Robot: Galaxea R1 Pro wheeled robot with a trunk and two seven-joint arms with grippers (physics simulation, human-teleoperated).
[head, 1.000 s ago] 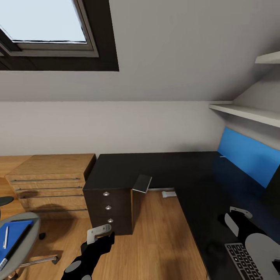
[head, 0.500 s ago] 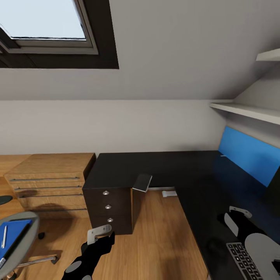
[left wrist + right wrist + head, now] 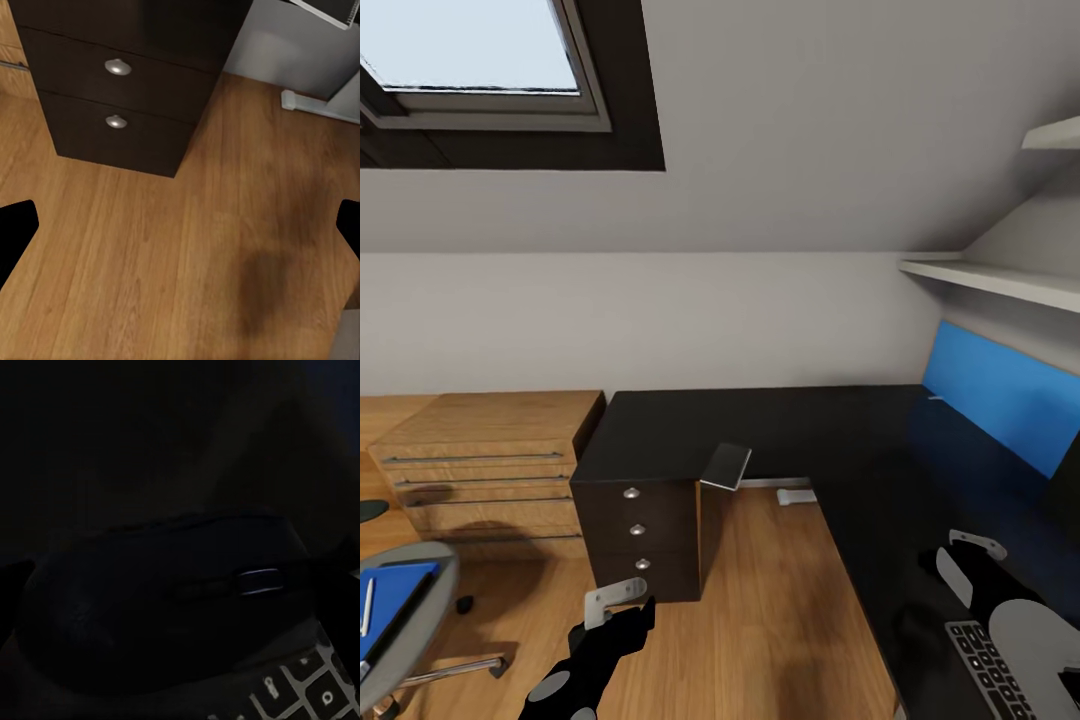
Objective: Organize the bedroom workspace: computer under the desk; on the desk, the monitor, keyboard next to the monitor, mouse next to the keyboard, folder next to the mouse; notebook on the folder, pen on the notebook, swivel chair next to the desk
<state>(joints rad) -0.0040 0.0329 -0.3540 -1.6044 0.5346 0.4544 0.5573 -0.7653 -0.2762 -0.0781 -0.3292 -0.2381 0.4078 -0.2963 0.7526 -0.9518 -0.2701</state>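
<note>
Blue folder [image 3: 395, 592] on the swivel chair [image 3: 415, 610] has slid further off the near-left edge as the head camera turned, so it remains unfetched; left gripper [image 3: 618, 595] hangs wide open, while the right gripper's [image 3: 970, 560] fingers, by the keyboard [image 3: 985, 665] and mouse [image 3: 165, 607], cannot be read.

Left claw [image 3: 622, 597] low, spread wide; right claw [image 3: 972, 560] forward, state unclear.

Skylight [image 3: 475, 55], wooden floor [image 3: 780, 610], shelves [image 3: 1000, 280]
</note>
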